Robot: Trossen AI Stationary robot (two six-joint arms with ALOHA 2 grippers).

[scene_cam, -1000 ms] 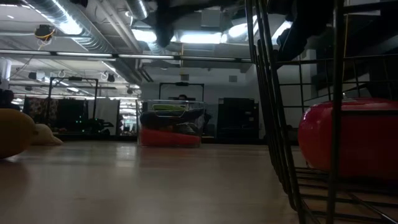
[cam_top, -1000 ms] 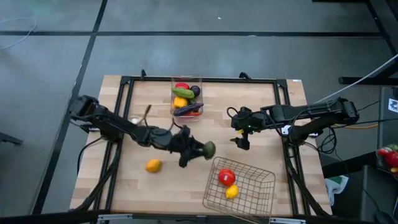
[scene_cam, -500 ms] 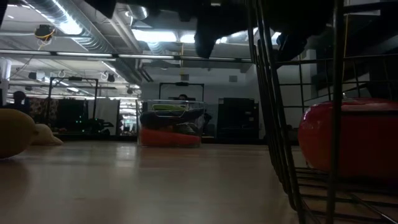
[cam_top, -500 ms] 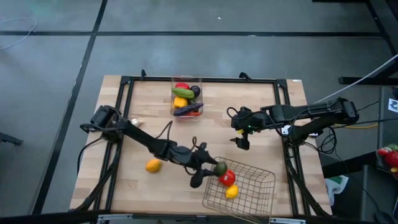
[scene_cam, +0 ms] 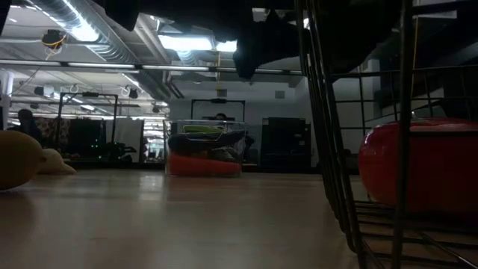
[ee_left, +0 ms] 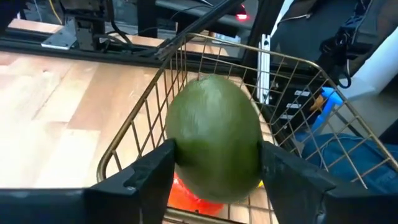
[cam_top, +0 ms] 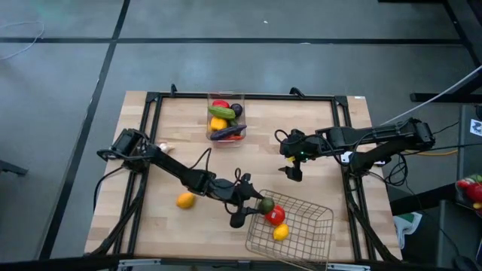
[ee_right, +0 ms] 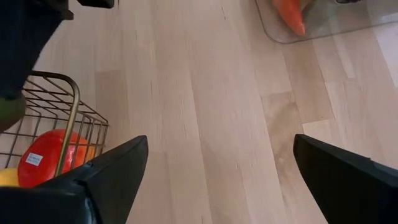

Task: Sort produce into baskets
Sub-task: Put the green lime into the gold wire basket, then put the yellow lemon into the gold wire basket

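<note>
Two baskets sit on the wooden table [cam_top: 331, 143]: a clear plastic bin [cam_top: 226, 120] at the far edge, packed with produce, and a wire-mesh basket [cam_top: 301, 226] near the front right corner; the left gripper [cam_top: 254, 209] reaches across the table to the wire basket's far-left corner, its fingers [ee_left: 149, 171] pressed against both sides of a round green fruit [ee_left: 214, 146] – the fruit hangs over the rim, above the inside of the basket; in the left wrist view a red piece shows just beneath it. Inside the wire basket lie a red fruit [cam_top: 275, 215] and a yellow fruit [cam_top: 280, 232], just beside each other; the low view shows the red one large behind the wires at the right. An orange-yellow fruit [cam_top: 185, 200] lies alone on the table in front of the left arm, well apart from both baskets; a small pale piece [cam_top: 163, 147] lies near the left edge, close to that arm's base. The right gripper [cam_top: 292, 172] hovers over the table between the two baskets – its fingers [ee_right: 106, 180] spread wide, holding nothing; the clear bin's corner, with an orange piece inside, shows in its wrist view.
</note>
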